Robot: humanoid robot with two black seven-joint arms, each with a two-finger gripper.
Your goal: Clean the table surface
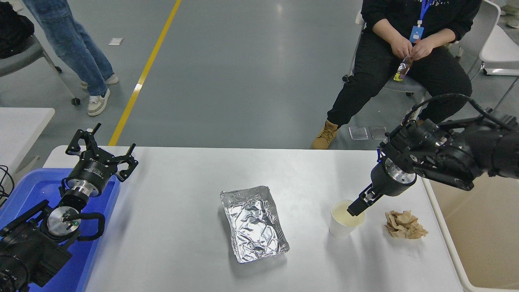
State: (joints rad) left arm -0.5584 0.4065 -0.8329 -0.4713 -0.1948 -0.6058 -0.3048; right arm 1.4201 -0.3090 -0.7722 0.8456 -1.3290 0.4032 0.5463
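The white table surface carries a crumpled foil tray in the middle. A white paper cup and a crumpled wad of brown paper lie at the right. My right gripper reaches in from the right and points down-left. Its tip is at the cup's rim, on the right side. It is seen edge-on, so how it stands is unclear. My left gripper is parked open at the table's far left corner, above the blue bin.
A blue bin stands at the left edge and a cream plastic tub at the right edge. A smaller white table is at the far left. A person sits beyond the far right side; another person stands at the upper left.
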